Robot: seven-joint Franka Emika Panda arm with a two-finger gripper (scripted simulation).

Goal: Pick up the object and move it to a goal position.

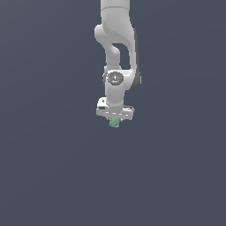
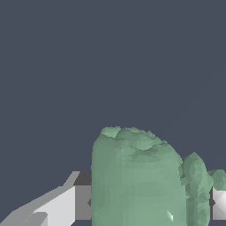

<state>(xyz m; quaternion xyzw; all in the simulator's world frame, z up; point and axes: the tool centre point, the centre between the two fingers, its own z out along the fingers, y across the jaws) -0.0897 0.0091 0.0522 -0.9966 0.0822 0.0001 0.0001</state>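
The object [image 1: 114, 122] is a small lumpy pale green item sticking out just under my white gripper [image 1: 115, 119] in the exterior view. The arm hangs straight down over the dark grey surface. In the wrist view the object [image 2: 141, 181] fills the space between the two fingers; one finger [image 2: 66, 205] presses its side and the other fingertip [image 2: 219, 203] shows at the opposite side. My gripper [image 2: 145, 203] is shut on the object. Whether it is lifted off the surface I cannot tell.
A plain dark grey surface [image 1: 53, 167] extends all around the arm. No other objects, containers or edges show in either view.
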